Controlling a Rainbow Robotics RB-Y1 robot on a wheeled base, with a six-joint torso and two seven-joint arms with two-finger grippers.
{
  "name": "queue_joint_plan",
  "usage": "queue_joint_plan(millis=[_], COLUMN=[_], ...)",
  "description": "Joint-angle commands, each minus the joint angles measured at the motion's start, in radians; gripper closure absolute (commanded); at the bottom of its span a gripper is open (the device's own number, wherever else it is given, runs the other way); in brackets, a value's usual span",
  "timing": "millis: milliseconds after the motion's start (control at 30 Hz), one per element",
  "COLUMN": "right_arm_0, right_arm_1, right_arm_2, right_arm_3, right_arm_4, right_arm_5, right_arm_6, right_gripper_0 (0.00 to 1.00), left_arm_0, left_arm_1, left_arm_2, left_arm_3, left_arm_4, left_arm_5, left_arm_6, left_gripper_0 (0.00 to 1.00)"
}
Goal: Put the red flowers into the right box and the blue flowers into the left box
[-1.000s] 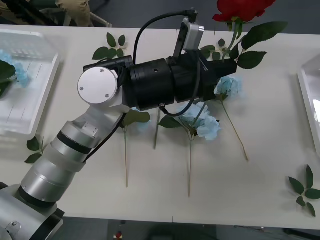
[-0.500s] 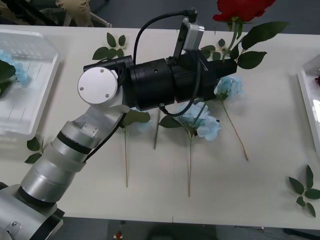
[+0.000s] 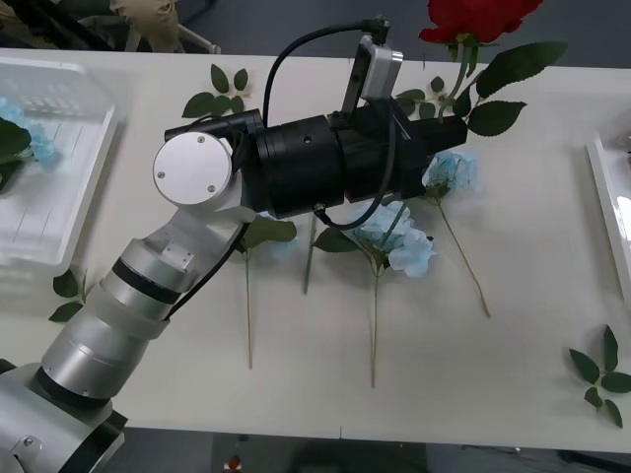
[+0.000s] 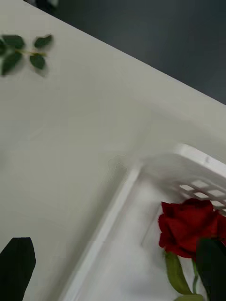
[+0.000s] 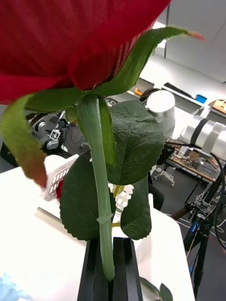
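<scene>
At the far left of the table sits the left box (image 3: 59, 187), a large shallow translucent white plastic tray with a ribbed bottom, with a pale sky-blue flower cluster already lying at its outer edge. Further right, three more blue flowers (image 3: 404, 241) lie on the white table (image 3: 532, 325), their long green stems pointing toward the robot, partly under the left arm. The left gripper (image 5: 112, 268) has its black fingers clenched on the thin green stem of a deep-red artificial rose (image 3: 480, 20), holding it upright with the bloom above the table's far edge. At the far right, a thin rim of the right box (image 3: 606, 187), another white plastic tray, shows. The right gripper (image 4: 117, 282) hangs over that tray's corner with its dark fingers spread apart and empty — a second red rose (image 4: 190, 228) lies inside, between them and the rim.

The held rose probably belongs in the right box. To do that well, the left arm should carry it high over the blue clusters — the dangling leaves could snag them — and release only once bloom and stem are past the rim.
</scene>
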Motion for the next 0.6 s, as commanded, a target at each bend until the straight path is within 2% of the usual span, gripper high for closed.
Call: queue_joint_plan(millis=[33,100,267,600], right_arm_0=[0.069,0.112,0.178,0.341], right_arm_1=[-0.036,-0.034,-0.036,-0.017], right_arm_2=[-0.101,-0.148,-0.183,-0.186], right_arm_3=[-0.043,-0.060,-0.063,-0.063], right_arm_4=[-0.125,-0.200,-0.349,-0.684], right_arm_5=[0.089,0.140,0.230,0.342], right_arm_6=[0.069,0.069,0.069,0.069], right_gripper_0=[0.00,0.00,0.00,0.00], left_arm_0=[-0.009,-0.009,-0.009,-0.009], left_arm_1=[0.003,0.003,0.003,0.003], left_arm_2=[-0.006,-0.006,-0.006,-0.006], left_arm_3=[-0.037,-0.037,-0.037,-0.037], left_arm_4=[0.008,0.008,0.008,0.008], left_arm_5=[-0.005,-0.005,-0.005,-0.005], left_arm_6=[-0.065,-0.065,-0.065,-0.065], left_gripper_0=[1.00,1.00,1.00,1.00])
